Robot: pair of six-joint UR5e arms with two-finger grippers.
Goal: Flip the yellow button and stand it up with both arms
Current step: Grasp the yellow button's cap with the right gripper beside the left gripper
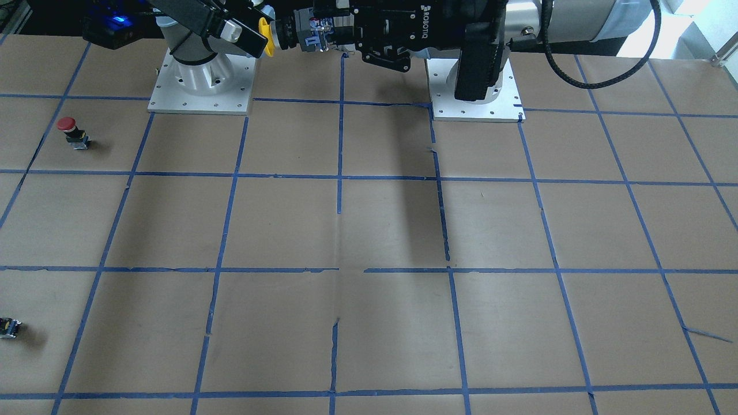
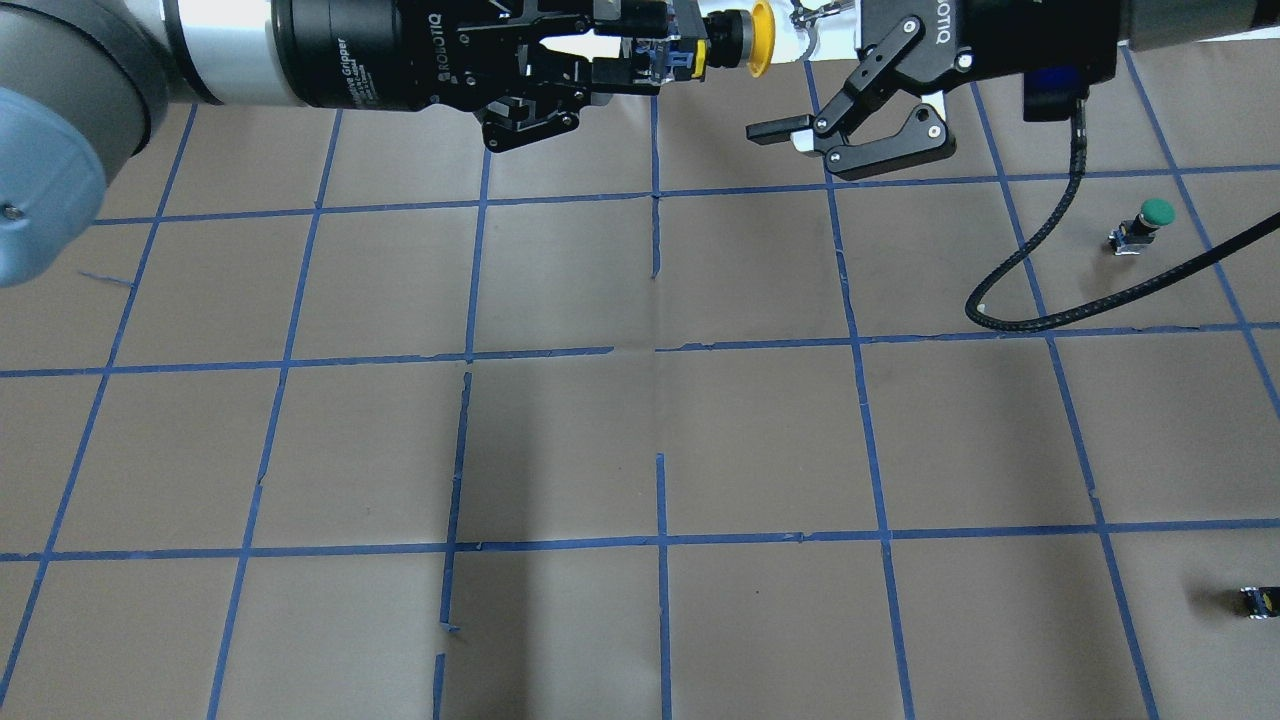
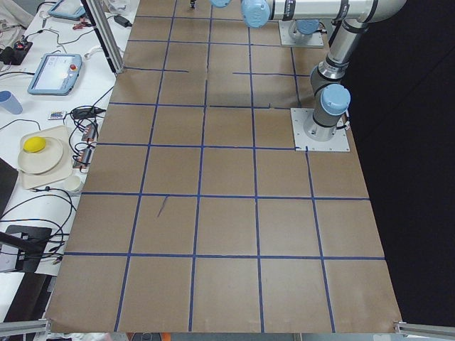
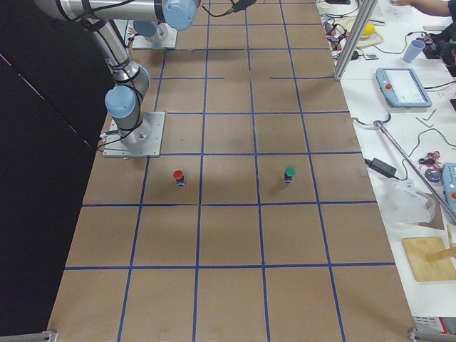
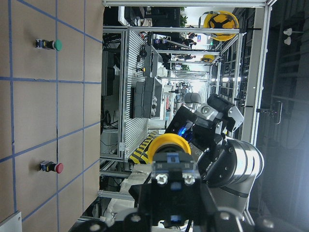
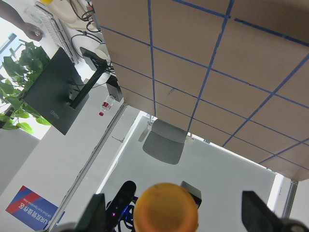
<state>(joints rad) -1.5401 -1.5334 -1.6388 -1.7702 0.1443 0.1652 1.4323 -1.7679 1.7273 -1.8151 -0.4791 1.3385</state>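
Clamping our left tool point(image 2: 640, 60) on the body of the yellow button point(image 2: 748, 50), level and high over the desk point(image 2: 560, 430) at 12 o'clock, we point its cap to 3 o'clock, where our right tool point(image 2: 790, 75) stands spread apart, likely to take it.

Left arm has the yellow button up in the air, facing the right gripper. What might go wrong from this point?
1. The yellow button hangs high above the table, gripped only at its body by the left gripper; releasing before the right gripper closes would likely drop it.
2. The right gripper's open fingers flank the round domed cap, which may slip out of a pinch.
3. The two grippers sit close; advancing could bump fingers.
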